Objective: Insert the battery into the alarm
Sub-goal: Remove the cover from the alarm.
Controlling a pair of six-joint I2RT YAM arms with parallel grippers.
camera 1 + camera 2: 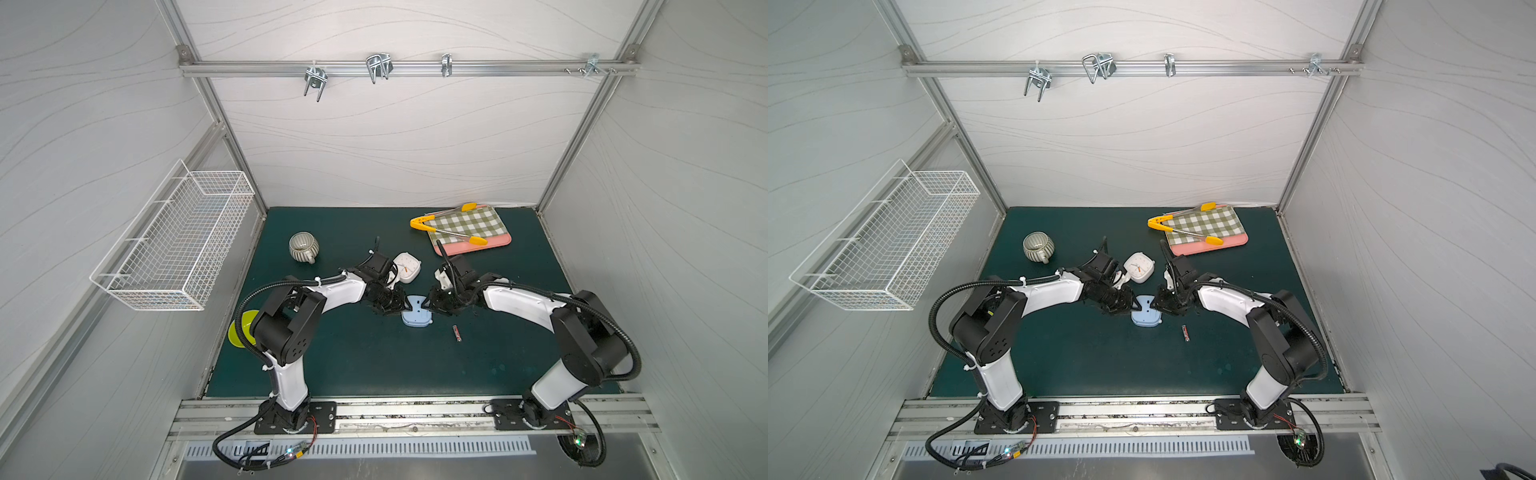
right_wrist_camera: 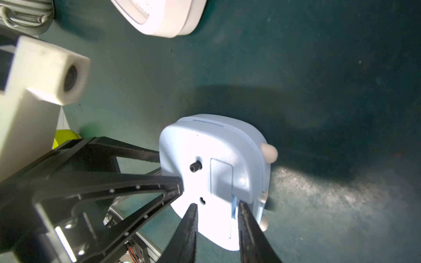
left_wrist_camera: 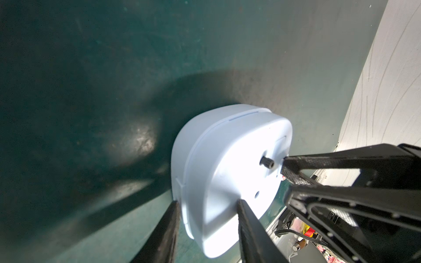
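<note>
A light-blue alarm (image 1: pixel 417 312) (image 1: pixel 1146 313) lies face down on the green mat, back upward, with a small black knob and a closed battery cover showing (image 2: pixel 221 173). My left gripper (image 1: pixel 408 307) (image 3: pixel 208 202) is shut on the alarm's left edge (image 3: pixel 227 164), one finger on the rim and one on the back. From the right, my right gripper (image 1: pixel 428 306) (image 2: pixel 216 206) has its jaws partly apart, the tips resting on the alarm's back beside the battery cover and clamping nothing. The battery (image 1: pixel 457 333) (image 1: pixel 1185 333) lies loose on the mat, just right of the alarm and nearer the front.
A white clock (image 1: pixel 407 267) (image 2: pixel 164 16) lies just behind the alarm. A striped mug (image 1: pixel 303 247) stands back left. Yellow tongs (image 1: pixel 449 226) rest on a checked cloth over a pink tray (image 1: pixel 498 243) at back right. A yellow-green bowl (image 1: pixel 241 334) sits under the left arm. A wire basket (image 1: pixel 174 241) hangs on the left wall.
</note>
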